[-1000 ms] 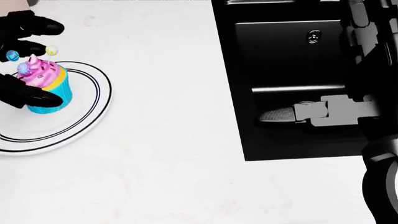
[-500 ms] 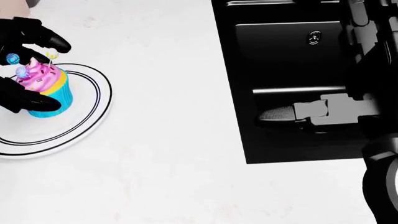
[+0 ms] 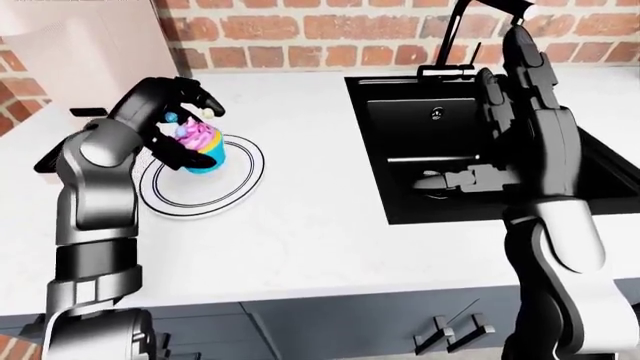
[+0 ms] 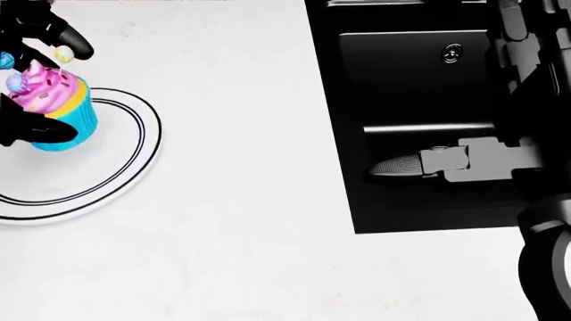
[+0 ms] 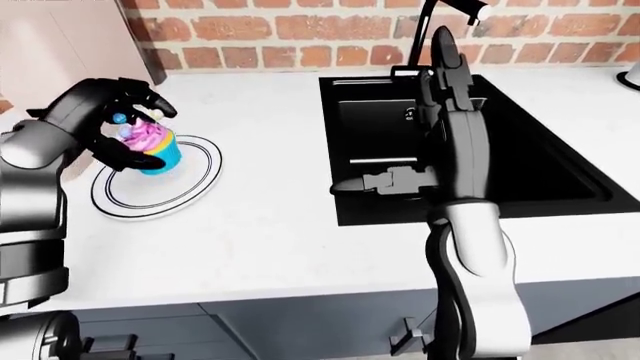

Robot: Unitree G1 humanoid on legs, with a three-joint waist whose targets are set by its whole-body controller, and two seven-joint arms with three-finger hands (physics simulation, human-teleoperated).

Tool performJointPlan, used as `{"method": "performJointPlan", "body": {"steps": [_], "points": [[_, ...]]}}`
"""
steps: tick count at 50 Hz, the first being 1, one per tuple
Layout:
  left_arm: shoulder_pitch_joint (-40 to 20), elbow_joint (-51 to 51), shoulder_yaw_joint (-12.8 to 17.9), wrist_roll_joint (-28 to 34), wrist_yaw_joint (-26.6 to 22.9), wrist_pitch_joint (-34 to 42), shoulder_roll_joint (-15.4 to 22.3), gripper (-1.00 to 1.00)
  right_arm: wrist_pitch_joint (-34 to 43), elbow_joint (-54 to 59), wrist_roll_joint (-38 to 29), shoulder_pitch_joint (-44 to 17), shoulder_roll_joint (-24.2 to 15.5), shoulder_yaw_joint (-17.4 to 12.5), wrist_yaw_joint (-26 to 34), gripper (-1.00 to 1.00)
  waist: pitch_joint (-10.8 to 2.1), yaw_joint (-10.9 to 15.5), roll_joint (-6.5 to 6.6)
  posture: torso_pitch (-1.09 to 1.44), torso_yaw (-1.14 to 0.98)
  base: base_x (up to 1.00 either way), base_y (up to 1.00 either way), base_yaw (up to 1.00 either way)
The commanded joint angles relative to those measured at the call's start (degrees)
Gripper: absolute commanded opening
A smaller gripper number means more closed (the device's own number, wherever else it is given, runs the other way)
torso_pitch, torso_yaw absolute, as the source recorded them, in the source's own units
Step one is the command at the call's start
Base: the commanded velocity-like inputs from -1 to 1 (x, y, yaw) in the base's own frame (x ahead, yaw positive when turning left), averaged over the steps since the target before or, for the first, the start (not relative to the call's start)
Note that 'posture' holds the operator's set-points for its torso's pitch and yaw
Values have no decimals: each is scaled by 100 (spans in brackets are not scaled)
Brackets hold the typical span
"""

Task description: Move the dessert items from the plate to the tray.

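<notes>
Left hand point(image 3: 172, 124) fingers point(image 4: 73, 41) were closed round the cupcake point(image 4: 53, 108), one dark finger curled over the pink frosting at the top and another pressed against the blue wrapper low on the left side in the head view. The cupcake carried small round lollipops in blue, yellow and pale purple on its swirl. It sat over the upper left part of the plate point(image 4: 134, 167), a white disc with two thin black rings near its rim; whether the wrapper base was touching the plate or just clear of it could not be told. The plate lay on the white counter point(image 4: 232, 254), well apart from the black sink point(image 3: 420, 135), which filled the right of the head view. Right hand point(image 5: 375, 184) was held over the sink basin, its dark fingers point(image 4: 397, 164) pointing up and only its thumb stretched out toward the view's left, grasping nothing. The right forearm ran down from it in the eye views. A red brick wall point(image 3: 330, 30) ran along the top of the eye views. The tray did not show in any view.
</notes>
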Motion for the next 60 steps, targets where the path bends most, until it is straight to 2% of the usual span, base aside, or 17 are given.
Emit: {"method": "performJointPlan", "body": {"steps": [1,12,13,21,30,32,33,34,44,45,46,51,54,55,56,57,60], "points": [[-239,-337,108,-7,82,-86,104,-32,-177,-155,-17,-117,-37,-31,-22,100,-153,-1,32,0,0,0,0,0],[-125,-2286,80,109,-760,1004,-123,-41,-125,-100,38,-94,2,-83,-98,100,-122,6,14,0,0,0,0,0],[-93,-2418,79,132,-799,1073,-136,-41,-122,-105,67,-95,8,-89,-112,100,-205,10,49,0,0,0,-8,0],[-82,-2955,76,177,-1056,1410,-172,-43,-25,-108,108,-153,-31,-43,-182,100,-102,2,470,0,0,0,-53,0],[-89,-3104,68,231,-1144,1481,-187,-44,13,-167,158,-141,-47,-84,-198,100,-24,119,19,0,0,0,-82,0],[-65,-3140,66,233,-1173,1492,-191,-44,9,-173,160,-128,-47,-81,-199,100,-79,142,-260,0,0,0,-81,0],[-58,-3137,72,239,-1163,1478,-190,-44,-10,-164,156,-112,-45,-85,-200,100,-170,143,-568,0,0,0,-80,0],[-53,-3157,82,227,-1172,1493,-197,-44,-4,-179,170,-111,-38,-94,-206,100,-114,94,-404,0,0,0,-82,0],[-31,-3256,96,239,-1199,1537,-180,-45,8,-207,163,-55,-56,-110,-208,100,33,11,160,0,0,0,-82,0],[-18,-3260,93,242,-1207,1530,-174,-45,18,-213,168,-63,-52,-111,-213,100,-53,28,394,0,0,0,-83,0],[-26,-3255,96,251,-1198,1527,-169,-46,32,-222,171,-73,-54,-108,-214,100,34,106,260,0,0,0,-83,0],[-18,-3304,105,247,-1214,1557,-175,-47,19,-230,175,-57,-51,-107,-206,100,-82,109,338,0,0,0,-82,0],[-3,-3297,99,255,-1199,1538,-177,-46,9,-218,171,-57,-51,-100,-201,100,24,141,-34,0,0,0,-82,0],[-8,-3300,99,252,-1208,1543,-175,-47,5,-213,165,-59,-56,-99,-198,100,-98,118,-392,0,0,0,-82,0],[-31,-3293,95,257,-1208,1550,-170,-47,24,-210,171,-83,-55,-104,-203,100,-195,130,-511,0,0,0,-82,0],[-57,-3298,90,255,-1220,1564,-168,-47,34,-212,173,-101,-58,-95,-203,100,-17,50,-275,0,0,0,-81,0],[-72,-3286,79,271,-1221,1566,-167,-47,53,-197,166,-131,-61,-83,-204,100,-18,39,-101,0,0,0,-82,0]]}}
